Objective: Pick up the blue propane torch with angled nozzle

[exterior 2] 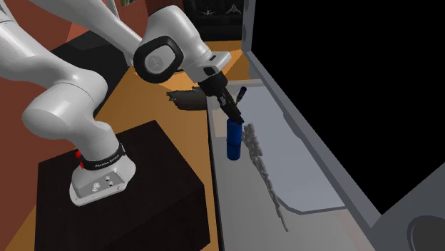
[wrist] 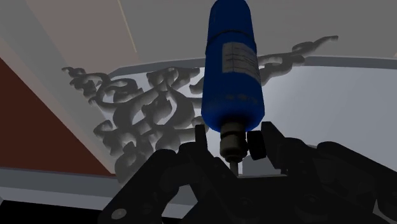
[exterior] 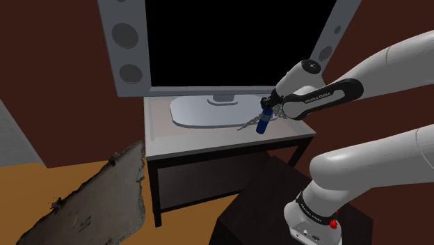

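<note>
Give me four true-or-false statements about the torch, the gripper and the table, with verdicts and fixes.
1. The gripper is open around the neck of the torch. True.
2. The torch is red. False: its body is blue.
3. A grey ornate piece lies on the table next to the torch. True.
4. The TV screen behind the torch shows a bright picture. False: the screen is plain black.
</note>
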Robot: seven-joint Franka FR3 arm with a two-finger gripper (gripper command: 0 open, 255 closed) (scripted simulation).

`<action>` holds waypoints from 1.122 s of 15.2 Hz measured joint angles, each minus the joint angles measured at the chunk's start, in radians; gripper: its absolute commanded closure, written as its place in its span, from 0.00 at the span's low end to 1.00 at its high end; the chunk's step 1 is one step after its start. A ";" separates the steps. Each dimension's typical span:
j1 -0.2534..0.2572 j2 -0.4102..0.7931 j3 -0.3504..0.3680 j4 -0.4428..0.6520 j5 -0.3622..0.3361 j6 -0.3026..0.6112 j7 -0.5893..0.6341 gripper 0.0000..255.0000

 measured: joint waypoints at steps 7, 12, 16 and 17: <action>0.013 -0.014 -0.008 0.005 0.011 -0.022 -0.009 1.00; 0.060 -0.069 -0.037 0.035 0.050 -0.111 -0.048 1.00; 0.087 -0.108 -0.050 0.065 0.076 -0.180 -0.072 1.00; 0.093 -0.121 -0.054 0.071 0.082 -0.199 -0.080 1.00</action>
